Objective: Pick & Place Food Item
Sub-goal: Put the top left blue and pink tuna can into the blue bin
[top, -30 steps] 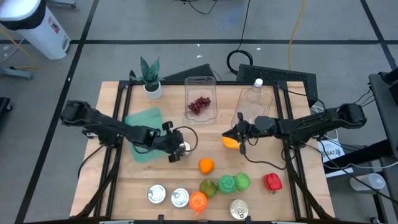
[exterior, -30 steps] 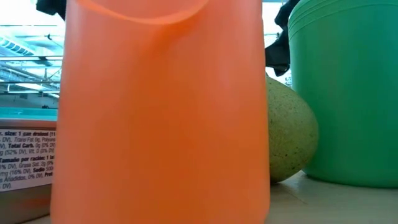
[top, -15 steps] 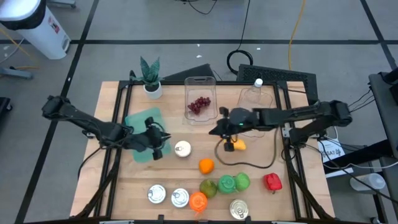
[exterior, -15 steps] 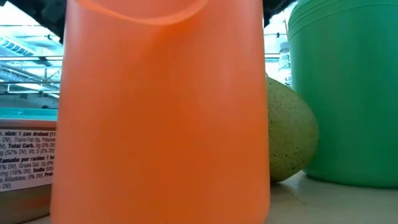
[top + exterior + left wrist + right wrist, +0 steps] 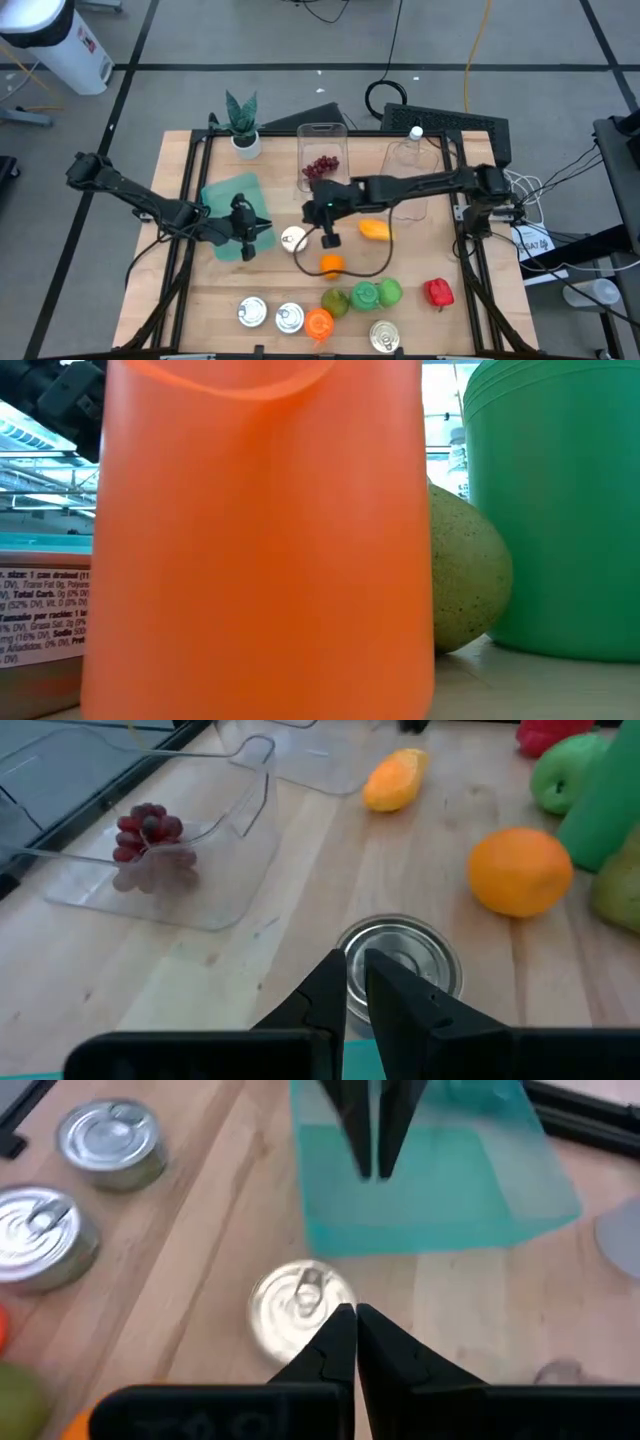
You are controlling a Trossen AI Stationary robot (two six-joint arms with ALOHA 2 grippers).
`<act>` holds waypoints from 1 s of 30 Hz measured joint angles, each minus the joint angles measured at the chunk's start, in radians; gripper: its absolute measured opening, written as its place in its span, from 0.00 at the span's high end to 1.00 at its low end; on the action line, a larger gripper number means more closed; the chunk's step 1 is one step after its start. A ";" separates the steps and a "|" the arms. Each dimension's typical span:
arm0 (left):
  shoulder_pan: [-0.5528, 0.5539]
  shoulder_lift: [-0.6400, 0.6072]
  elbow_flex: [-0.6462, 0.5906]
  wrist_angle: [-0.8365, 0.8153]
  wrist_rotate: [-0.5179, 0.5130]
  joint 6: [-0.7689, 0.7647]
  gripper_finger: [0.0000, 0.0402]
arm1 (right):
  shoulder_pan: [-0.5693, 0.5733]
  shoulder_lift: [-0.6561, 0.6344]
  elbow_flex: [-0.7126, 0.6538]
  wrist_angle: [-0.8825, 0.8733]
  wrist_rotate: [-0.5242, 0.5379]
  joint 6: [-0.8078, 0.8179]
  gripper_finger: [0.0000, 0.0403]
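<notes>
Can [image 5: 293, 239] between both shut grippers, bare wood around, teal board [image 5: 232, 215] adjacent

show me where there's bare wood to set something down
Bare wood lies right of the yellow fruit, up to the red pepper, and at the front left corner beside the cans. It is crowded along the front edge and mid-table around the lone can, between both hands.

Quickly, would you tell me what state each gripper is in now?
Left gripper: shut, holding nothing.
Right gripper: shut, holding nothing.
</notes>
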 joint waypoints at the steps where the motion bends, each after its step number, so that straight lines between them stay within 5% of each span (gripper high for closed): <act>1: 0.000 0.000 0.000 -0.001 0.007 0.009 0.87 | 0.001 0.020 0.027 -0.022 0.000 -0.021 0.99; 6: 0.000 0.000 0.000 -0.001 0.025 0.013 0.87 | 0.015 0.114 0.093 -0.084 0.011 -0.139 0.97; 11: -0.010 0.000 0.000 -0.002 0.053 0.013 0.87 | 0.040 0.167 0.093 -0.074 0.156 -0.291 0.93; 30: -0.123 0.000 0.000 -0.001 0.069 0.007 0.87 | 0.071 0.207 0.086 -0.129 0.128 -0.573 0.70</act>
